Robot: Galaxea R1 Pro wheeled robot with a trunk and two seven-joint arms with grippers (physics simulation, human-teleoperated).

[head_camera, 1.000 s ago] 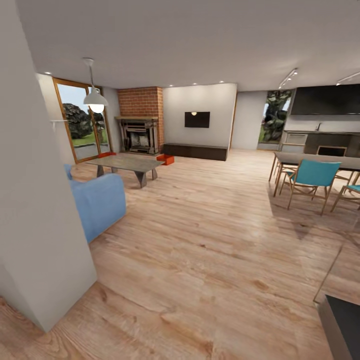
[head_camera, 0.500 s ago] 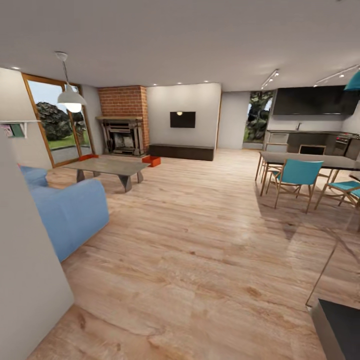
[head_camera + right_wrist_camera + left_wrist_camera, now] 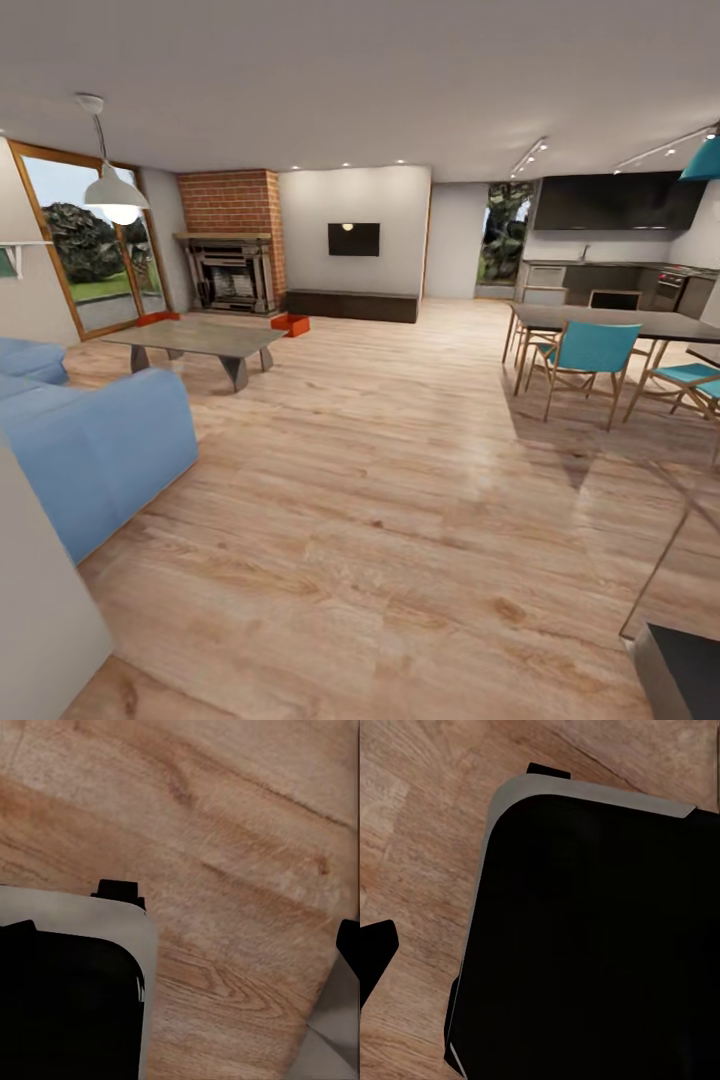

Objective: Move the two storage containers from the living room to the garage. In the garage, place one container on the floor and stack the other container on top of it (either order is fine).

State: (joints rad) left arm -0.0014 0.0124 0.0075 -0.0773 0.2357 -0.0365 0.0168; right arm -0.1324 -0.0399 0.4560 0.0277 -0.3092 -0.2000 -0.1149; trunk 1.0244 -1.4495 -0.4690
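Living room [image 3: 400,480], 2 distant storage containers [image 3: 291,324]

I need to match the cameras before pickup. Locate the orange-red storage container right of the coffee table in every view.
Head view: the storage container sits far off, left of centre, on the wood-plank floor, just right of the coffee table, before the brick fireplace.
Left wrist view: wood-plank floor beside a dark grey-edged panel.
Right wrist view: wood-plank floor beside a like panel.
Shared landmark: the wood-plank floor.
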